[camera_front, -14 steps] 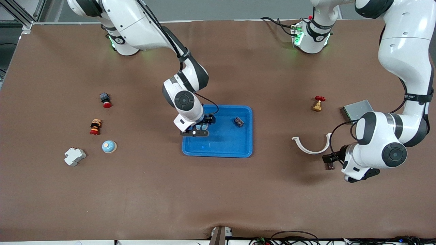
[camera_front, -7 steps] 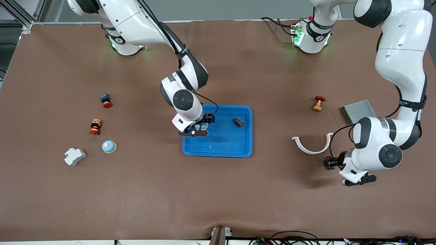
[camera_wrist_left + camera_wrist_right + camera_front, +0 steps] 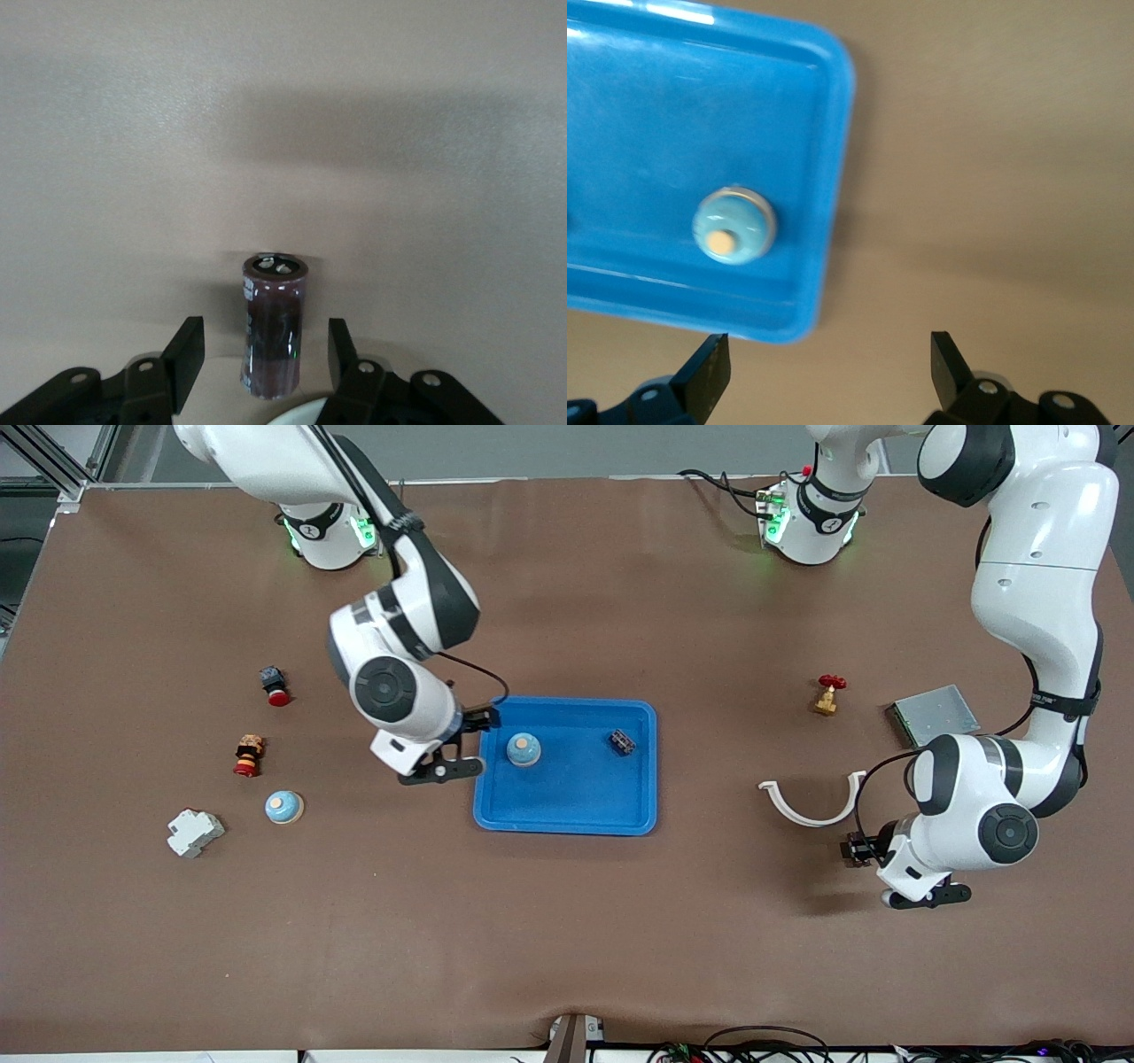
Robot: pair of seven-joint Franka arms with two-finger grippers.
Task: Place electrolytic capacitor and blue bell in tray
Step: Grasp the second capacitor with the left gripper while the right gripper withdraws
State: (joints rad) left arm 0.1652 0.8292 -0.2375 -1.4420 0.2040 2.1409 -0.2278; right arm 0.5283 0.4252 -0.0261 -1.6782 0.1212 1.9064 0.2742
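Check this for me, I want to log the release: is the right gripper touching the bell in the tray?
Apart. The right wrist view shows the bell sitting alone in the tray, with the open right gripper clear of it over the table.

Two round blue dome bells (image 3: 524, 749), the second bell (image 3: 283, 807) out on the desk.

One each:
- bright blue shallow plastic tray (image 3: 567, 815)
- dark brown cylindrical capacitor (image 3: 273, 325)
- small dark block (image 3: 621, 741)
- red-capped push button (image 3: 275, 687)
- red-and-black striped piece (image 3: 249, 755)
- white plastic breaker (image 3: 194, 833)
- brass valve with red handle (image 3: 827, 695)
- grey metal box (image 3: 930, 713)
- white curved clamp (image 3: 811, 806)
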